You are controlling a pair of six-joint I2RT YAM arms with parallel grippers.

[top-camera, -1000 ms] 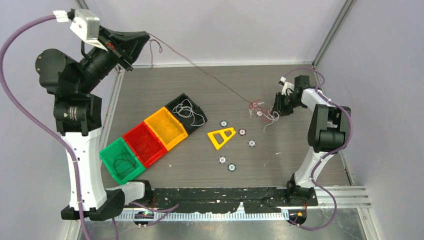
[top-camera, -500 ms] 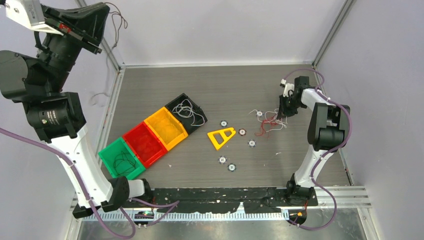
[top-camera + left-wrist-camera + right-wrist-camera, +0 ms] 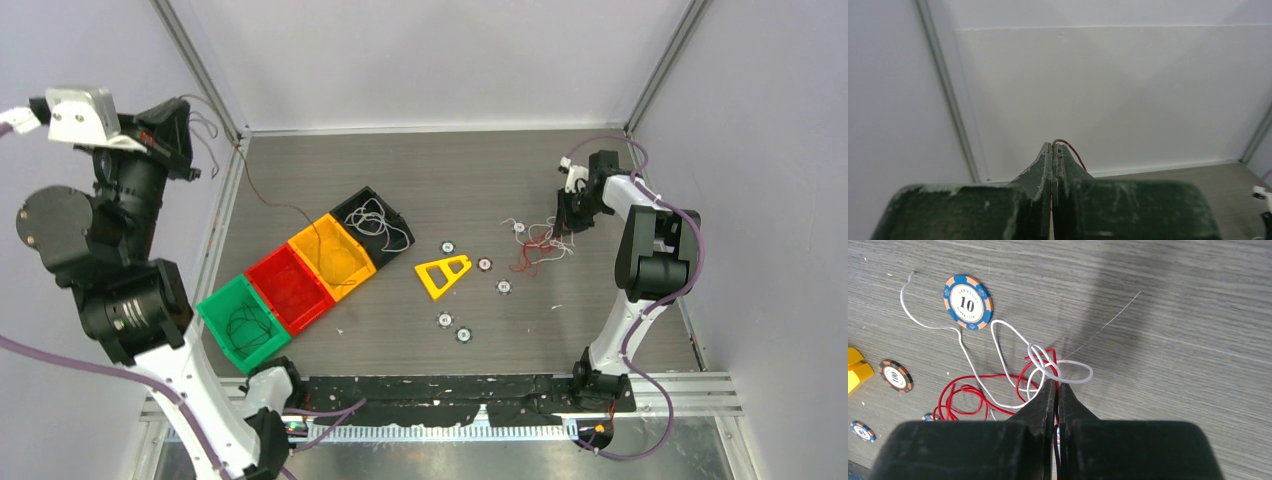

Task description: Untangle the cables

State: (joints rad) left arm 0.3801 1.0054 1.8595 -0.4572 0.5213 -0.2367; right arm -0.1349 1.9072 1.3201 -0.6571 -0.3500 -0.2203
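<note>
Left gripper (image 3: 1053, 146): raised high at the left wall, jaws pressed flat together, pinching one thin dark strand (image 3: 1071, 147). The strand arcs out of the tip. In the top view it hangs slack and runs down and rightward, far-left to near-right, ending at the yellow bin (image 3: 352, 268).

Right gripper (image 3: 1054, 385): low on the table (image 3: 420, 170), right side, jaws closed to a sliver on the tangle (image 3: 1040, 359), gripping at its knot of white and red cables (a red strand shows between the fingers).

Tangle lies on the table in front of the right arm, well apart from the bins.
- Long axis in the wrist view: from the knot at the fingertips out to the left.
- Red loops sprawl to the lower left.
- One white strand runs up-left and ends just beside the "10" chip (image 3: 968, 302).
- A short white loop pokes right of the knot.

Also on the table: black bin (image 3: 357, 208) holding white wire, red bin (image 3: 290, 288), green bin (image 3: 215, 310) holding dark wire, a yellow triangle (image 3: 436, 281), scattered chips.
</note>
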